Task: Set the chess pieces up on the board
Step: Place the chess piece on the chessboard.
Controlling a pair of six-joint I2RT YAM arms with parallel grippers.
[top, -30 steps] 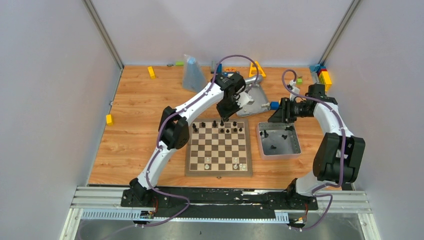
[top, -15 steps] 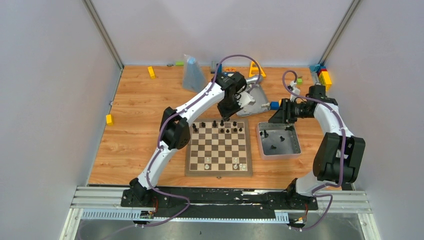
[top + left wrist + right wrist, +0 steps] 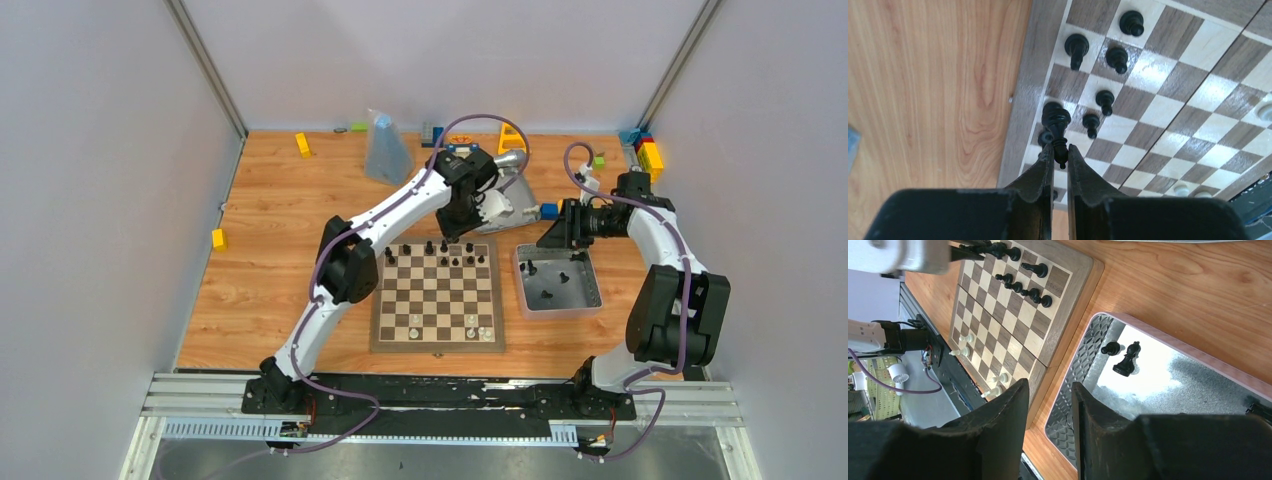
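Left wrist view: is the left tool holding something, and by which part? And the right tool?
The left tool holds a black chess piece by its narrow end; the wider end points toward the board. The right tool holds nothing.

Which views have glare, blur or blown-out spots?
Left wrist: white sheen on the board; left fingers dark and soft, the black piece they pinch sharp. Right wrist: tray floor washed out white, right fingers soft and dark. Top external: even light, chess pieces tiny.
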